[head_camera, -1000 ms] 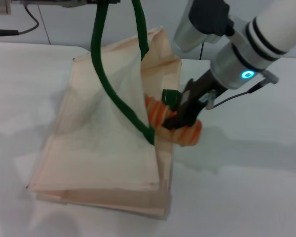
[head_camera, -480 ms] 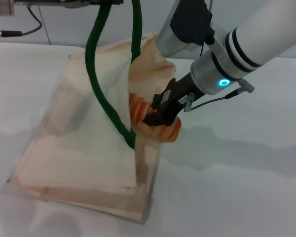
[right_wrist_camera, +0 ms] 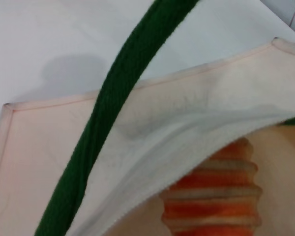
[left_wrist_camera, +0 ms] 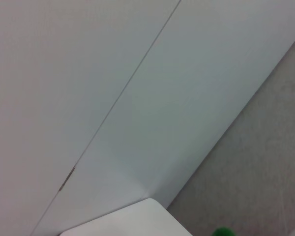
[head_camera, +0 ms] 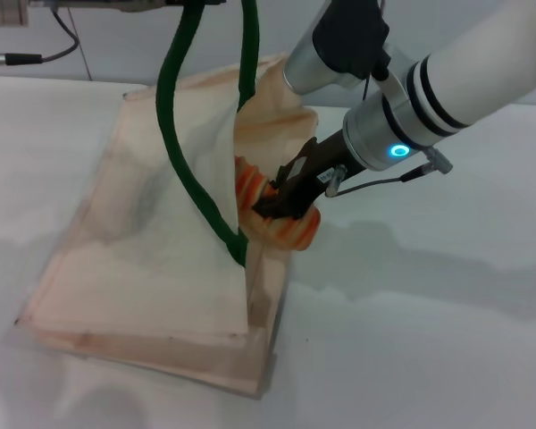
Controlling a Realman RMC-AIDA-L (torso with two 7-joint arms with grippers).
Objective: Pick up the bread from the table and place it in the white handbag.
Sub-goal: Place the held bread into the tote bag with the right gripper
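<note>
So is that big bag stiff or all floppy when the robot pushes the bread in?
Probably floppy: the white handbag sags and folds where its green handle is pulled up. Its mouth bends around the bread held by the right tool, so the cloth likely gives easily. It looks light too, and might slide on the smooth table.
</note>
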